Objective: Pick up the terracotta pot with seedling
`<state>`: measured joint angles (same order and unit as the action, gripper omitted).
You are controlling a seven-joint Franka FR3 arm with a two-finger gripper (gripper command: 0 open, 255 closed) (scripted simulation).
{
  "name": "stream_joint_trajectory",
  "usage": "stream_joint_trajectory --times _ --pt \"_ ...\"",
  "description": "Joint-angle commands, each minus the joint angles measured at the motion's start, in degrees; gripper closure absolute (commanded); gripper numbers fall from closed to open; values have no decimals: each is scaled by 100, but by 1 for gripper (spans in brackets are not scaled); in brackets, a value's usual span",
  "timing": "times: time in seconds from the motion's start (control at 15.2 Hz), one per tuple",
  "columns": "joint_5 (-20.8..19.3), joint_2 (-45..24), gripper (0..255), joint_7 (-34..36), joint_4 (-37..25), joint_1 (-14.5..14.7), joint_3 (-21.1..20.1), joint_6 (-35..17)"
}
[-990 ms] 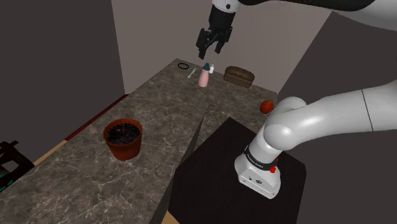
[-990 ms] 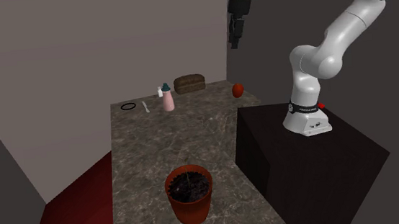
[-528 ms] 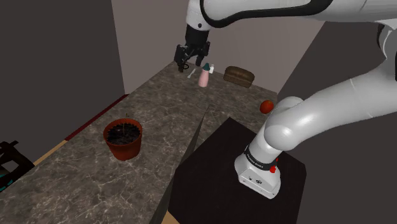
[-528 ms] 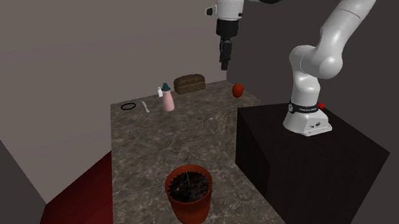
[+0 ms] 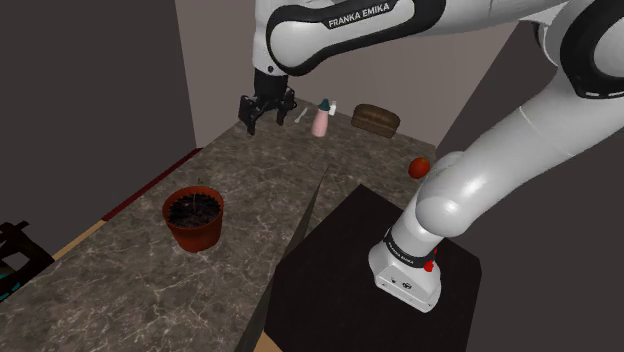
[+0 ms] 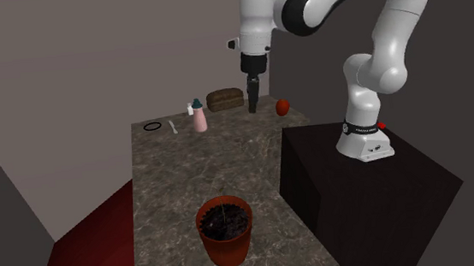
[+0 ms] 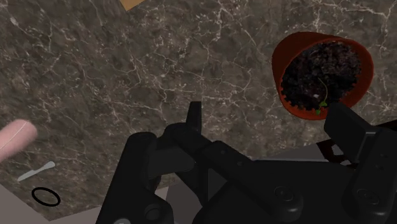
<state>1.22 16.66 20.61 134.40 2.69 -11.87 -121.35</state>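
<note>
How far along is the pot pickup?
Done: nothing yet; the pot sits untouched on the counter. In hand: the gripper hovers open above the counter's far part in the shoulder view, near the pink bottle, apart from the pot. Left: reach the pot, close on it, lift.

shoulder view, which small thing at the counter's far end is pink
The upright bottle, standing between the white utensil and the brown loaf; the round thing nearer the stand is red.

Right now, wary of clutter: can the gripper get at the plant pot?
Likely yes: the open gripper hangs over the counter, nothing stands between it and the pot, whose top is uncovered; the bottle sits farther off.
</note>
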Motion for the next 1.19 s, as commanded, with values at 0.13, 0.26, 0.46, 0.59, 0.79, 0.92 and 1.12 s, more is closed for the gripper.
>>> stream_joint_trajectory --times 0.13,0.26,0.46,0.59,0.79,0.92,1.12 --pt "-47 -866 0 317 -349 50 -186 -433" --pt "-102 -1297 0 476 -553 82 -259 -616" --pt "-213 -1954 0 716 -909 149 -344 -847" --pt "-299 -2396 0 873 -1181 210 -379 -972" --pt "-431 -3062 0 1093 -1641 329 -400 -1111" --pt "-513 -3507 0 1225 -1982 424 -397 -1173" --pt "-603 -4098 0 1375 -2481 565 -376 -1215"
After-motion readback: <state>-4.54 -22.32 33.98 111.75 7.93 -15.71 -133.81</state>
